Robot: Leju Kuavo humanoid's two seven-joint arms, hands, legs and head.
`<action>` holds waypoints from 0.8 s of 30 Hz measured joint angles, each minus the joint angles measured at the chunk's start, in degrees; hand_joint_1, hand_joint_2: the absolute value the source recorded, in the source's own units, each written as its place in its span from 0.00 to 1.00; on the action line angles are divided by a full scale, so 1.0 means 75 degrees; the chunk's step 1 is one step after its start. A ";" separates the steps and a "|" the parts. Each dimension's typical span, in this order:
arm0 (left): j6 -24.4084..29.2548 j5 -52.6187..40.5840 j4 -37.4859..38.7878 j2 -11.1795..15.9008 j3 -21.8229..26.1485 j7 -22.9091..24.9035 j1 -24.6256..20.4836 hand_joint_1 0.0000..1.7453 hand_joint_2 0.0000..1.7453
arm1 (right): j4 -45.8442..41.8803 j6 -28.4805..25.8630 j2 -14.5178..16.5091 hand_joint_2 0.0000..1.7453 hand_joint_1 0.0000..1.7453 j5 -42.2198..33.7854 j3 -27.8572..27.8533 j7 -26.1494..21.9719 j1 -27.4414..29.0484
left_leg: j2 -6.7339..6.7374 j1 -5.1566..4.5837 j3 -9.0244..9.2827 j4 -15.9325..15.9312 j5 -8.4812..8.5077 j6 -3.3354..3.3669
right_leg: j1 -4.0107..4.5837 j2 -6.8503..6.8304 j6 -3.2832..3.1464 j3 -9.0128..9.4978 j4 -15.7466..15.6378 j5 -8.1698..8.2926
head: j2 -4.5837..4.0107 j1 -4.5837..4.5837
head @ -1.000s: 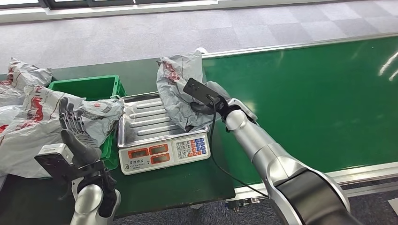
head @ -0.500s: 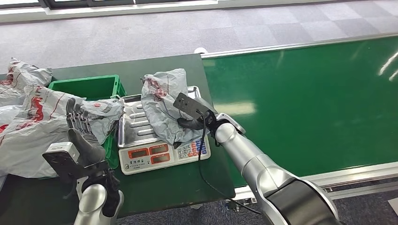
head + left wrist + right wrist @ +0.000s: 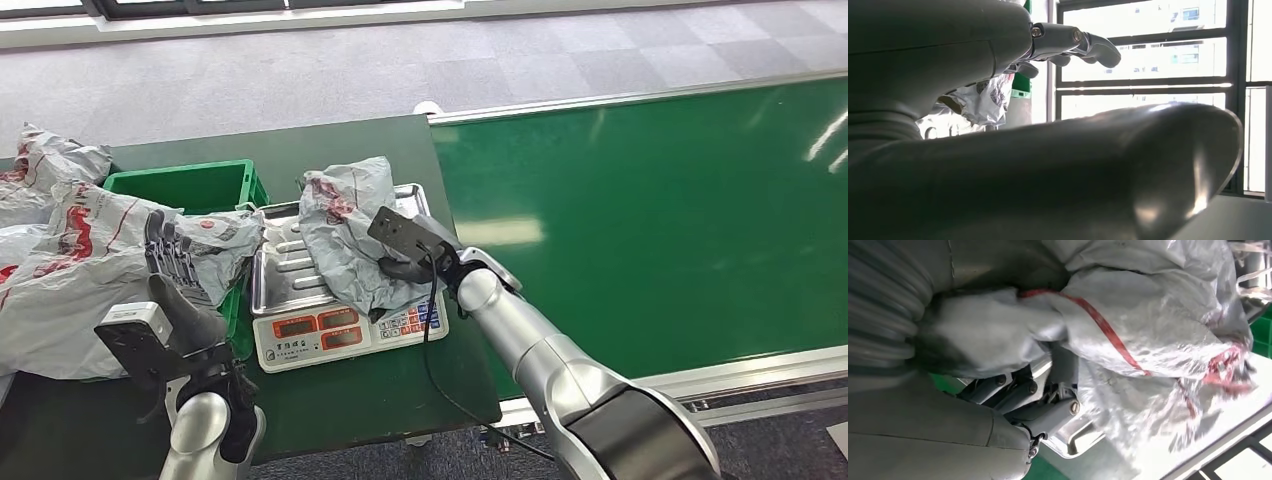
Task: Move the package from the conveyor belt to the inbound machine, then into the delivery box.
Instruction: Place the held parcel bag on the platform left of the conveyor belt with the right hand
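Conveyor belt (image 3: 650, 210): broad green band running across the right half of the scene, edged by a pale metal rail. Table (image 3: 330, 400): dark green top, left of the belt and butted against it, carrying the scale and the crate. Heap of packages (image 3: 60, 260): grey plastic mail bags with red print, piled at the far left, spilling over the crate's near side. Crate (image 3: 195, 185): green plastic box at the far left part of the table, just left of the scale. Scale (image 3: 345, 325): weighing machine with a ribbed steel pan, three red displays and a keypad on its near face. Package (image 3: 345, 235): crumpled grey bag with red markings, lying on the right part of the steel pan and hanging over its near right corner toward the keypad. Right hand (image 3: 415, 262): reaching in from the near right, fingers in the bag's folds and letting go of it; in the right wrist view the right hand (image 3: 1013, 390) has its fingers curled under the grey plastic above the pan's rim. Left hand (image 3: 180, 290): raised at the near left, beside the heap, fingers straight and apart, holding nothing; the left wrist view shows those fingers (image 3: 1088, 45) extended toward bright windows.
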 joint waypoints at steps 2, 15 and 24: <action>-0.0001 0.0000 0.0000 0.0000 0.0000 0.0043 -0.0042 0.00 0.00 | 0.0023 -0.0039 -0.0001 0.00 0.00 -0.0014 0.0000 0.0143 0.0006 | 0.0000 0.0000 0.0000 0.0000 0.0000 0.0000 | 0.0000 0.0000 0.0000 0.0000 0.0000 0.0000 | 0.0000 0.0000; -0.0001 0.0000 0.0041 0.0000 0.0000 0.0087 -0.0211 0.00 0.00 | 0.0066 0.0018 -0.0107 0.00 0.00 -0.0157 -0.0005 0.0174 0.0070 | 0.0001 0.0000 0.0001 0.0001 0.0000 0.0000 | 0.0000 0.0001 -0.0003 -0.0001 0.0000 0.0003 | 0.0000 0.0000; -0.0001 -0.0011 0.0039 0.0000 0.0000 0.0019 -0.0226 0.00 0.00 | 0.0066 -0.0055 -0.0153 0.00 0.00 -0.0179 -0.0049 0.0086 0.0062 | 0.0001 0.0000 0.0000 0.0001 0.0000 0.0000 | 0.0000 0.0001 -0.0004 0.0000 0.0000 0.0004 | 0.0000 -0.0001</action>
